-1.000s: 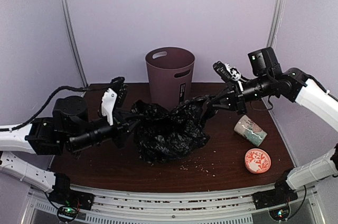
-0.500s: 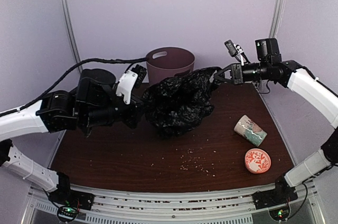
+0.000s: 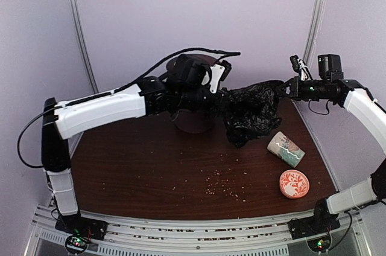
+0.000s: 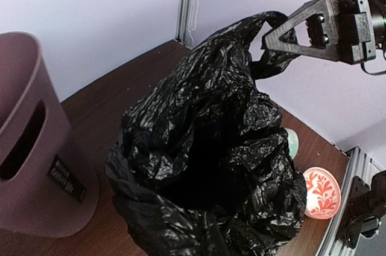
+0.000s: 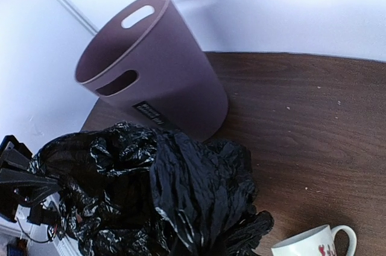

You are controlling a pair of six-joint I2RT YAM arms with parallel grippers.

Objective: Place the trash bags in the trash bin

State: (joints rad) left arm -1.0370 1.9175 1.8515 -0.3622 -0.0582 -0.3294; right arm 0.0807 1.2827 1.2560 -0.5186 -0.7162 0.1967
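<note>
**Trash bag (image 3: 250, 111)**: one black, crumpled plastic bag, hanging clear of the bench (image 3: 132, 165) and stretching between the two arms. It is sagging in the middle, just to the right of the trash bin and outside it.

**Trash bin (image 5: 163, 78)**: mauve-brown, round, tapering toward its base. It is standing upright at the far middle of the bench with its mouth open upward. Slot handles are showing near the rim and a dark label is showing low on the wall. From overhead the left arm is crossing in front of it and hiding much of it.

**Left gripper (image 3: 222, 98)**: reaching far across in front of the bin. Its jaws are sinking into the bag's left end and are pinching the plastic there.

**Right gripper (image 3: 289, 87)**: coming in from the right and holding high. Its jaws are pressing together on a twisted upper corner of the bag.

**Mug (image 3: 286, 149)**: cream with a pattern, lying on its side on the right of the bench, below and just right of the hanging bag.

**Dish (image 3: 294, 183)**: small, red and white, sitting flat nearer than the mug.

**Crumbs (image 3: 222, 185)**: lying scattered across the near middle of the bench.
</note>
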